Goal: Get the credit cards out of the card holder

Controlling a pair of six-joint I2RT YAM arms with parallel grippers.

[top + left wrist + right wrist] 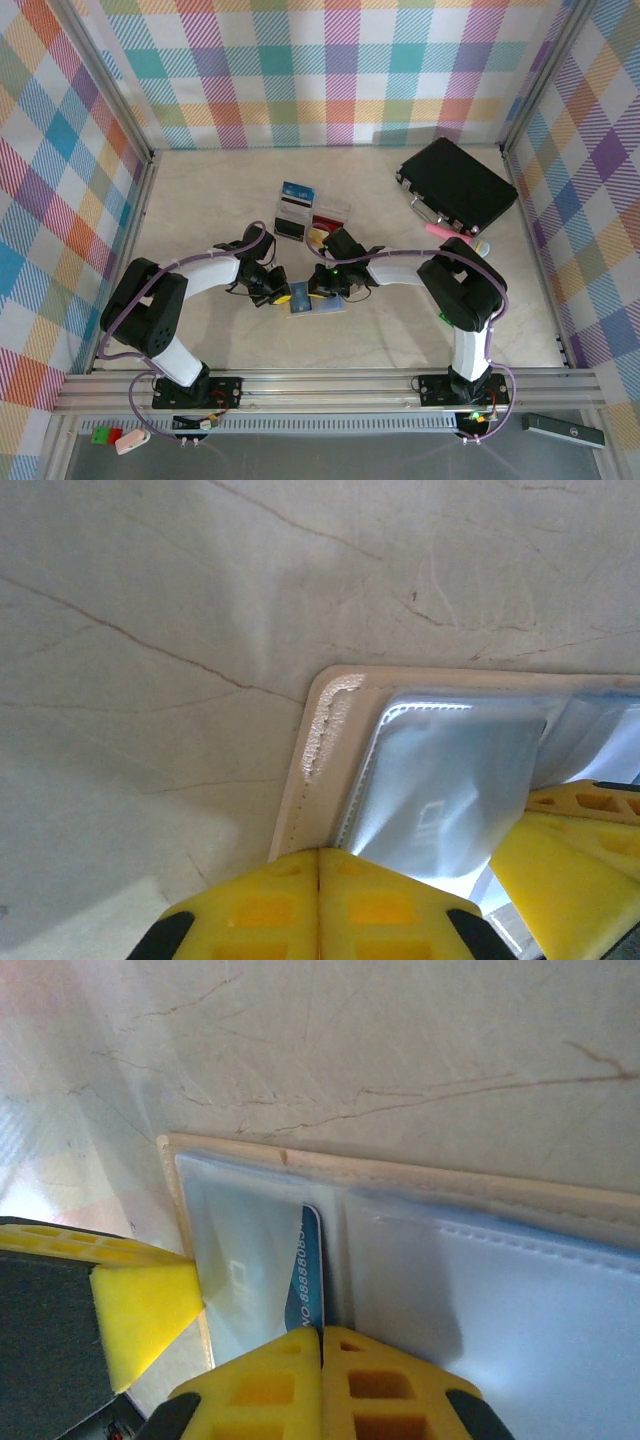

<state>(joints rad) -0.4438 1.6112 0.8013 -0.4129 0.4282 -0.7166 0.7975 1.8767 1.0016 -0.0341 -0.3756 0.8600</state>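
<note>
One card holder (480,1290), open flat: left gripper (318,865) closed, bracing its left edge, likely against sliding; right gripper (322,1345) pinched on blue credit card (308,1280) protruding from it.

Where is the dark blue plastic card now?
In the right wrist view the dark blue card sticks partly out of the left clear pocket of the pale blue card holder, its near end in the shut right gripper.
</note>
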